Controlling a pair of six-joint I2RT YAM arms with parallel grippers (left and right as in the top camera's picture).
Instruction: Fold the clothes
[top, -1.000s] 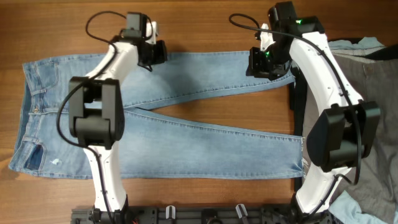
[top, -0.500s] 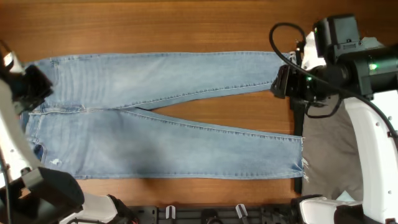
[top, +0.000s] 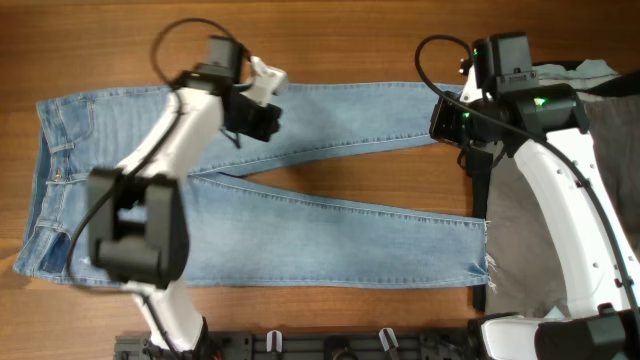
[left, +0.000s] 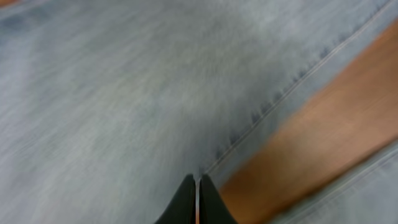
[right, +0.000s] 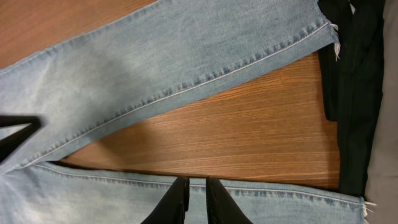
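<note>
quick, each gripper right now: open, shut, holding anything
Left gripper: fingers shut together, holding nothing, over the faded light-blue denim jeans.
Right gripper: fingers a small gap apart, holding nothing.

Even, fairly bright light falls from above in the overhead view; shadows beneath the arms are soft and short, and no glare shows on the wooden table (top: 330, 45); the left arm (top: 150, 200) is smeared by motion blur; the left wrist view is heavily blurred, the jeans (left: 124, 93) streaked and their seam soft; the right wrist view is sharp, the denim weave and wood grain crisp.
</note>
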